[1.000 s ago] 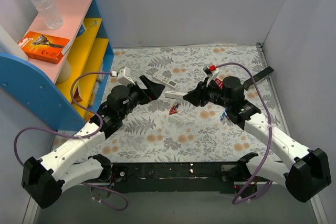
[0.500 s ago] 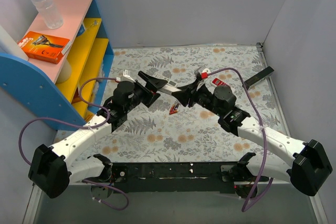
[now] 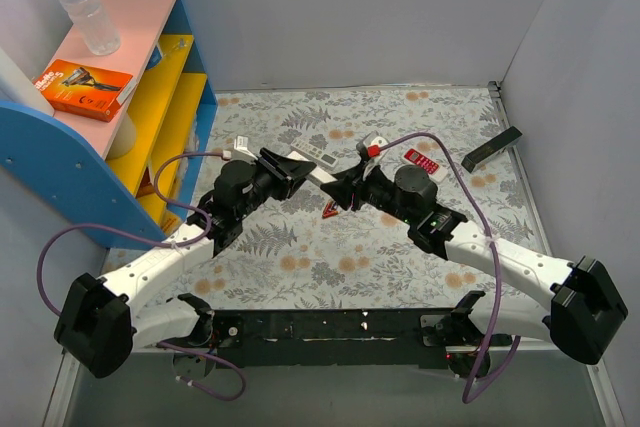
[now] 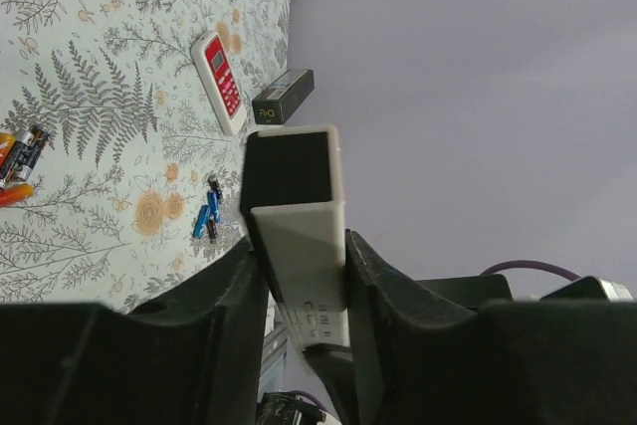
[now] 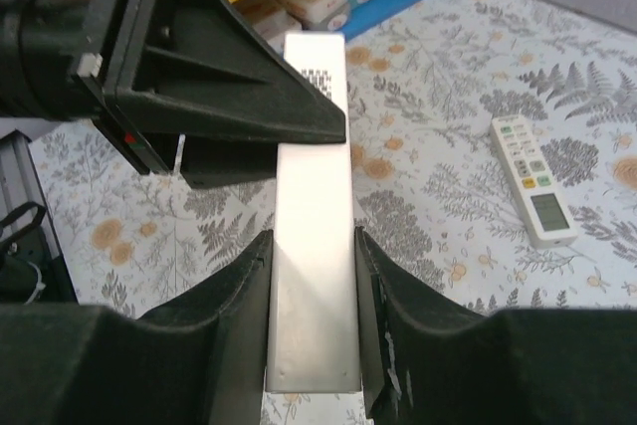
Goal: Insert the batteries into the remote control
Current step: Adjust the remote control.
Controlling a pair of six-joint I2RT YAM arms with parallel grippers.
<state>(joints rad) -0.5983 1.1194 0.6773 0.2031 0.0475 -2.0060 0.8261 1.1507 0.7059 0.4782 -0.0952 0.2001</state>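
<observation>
Remote control [image 5: 313,186]: long slim plain white bar, smooth top face, no buttons on the side shown. It is up off the surface [image 3: 300,257], mid-workspace, spanning between the two arms.
- Right jaws: clamped on one end, one finger on each long edge.
- Left jaws: clamped on the other end, same way.
- Left wrist view shows the end face as a dark rectangle in a white frame [image 4: 291,168].
- There is small print on the white face near the left jaws, too small to read.
- Can't tell whether the back cover is on or off.

Batteries [image 4: 206,216]: tiny blue cylinders lying together on the surface, with a tiny dark cylinder just beside them. They are well apart from the remote control. Looks like two, but the count isn't certain at this size.

Hidden or unclear:
- In the top view the remote control is partly covered by the two black jaw assemblies.
- I can't pick out the batteries in the top view. They only show in the left wrist view.
- One end of the remote control is hidden by the black jaws in the left wrist view.

Also on the surface:
- Red remote [image 4: 221,80], with a black box [image 4: 282,108] near it.
- Short white remote with buttons [image 5: 532,181].
- Red-orange pieces [image 3: 331,209], under where the jaws meet.
</observation>
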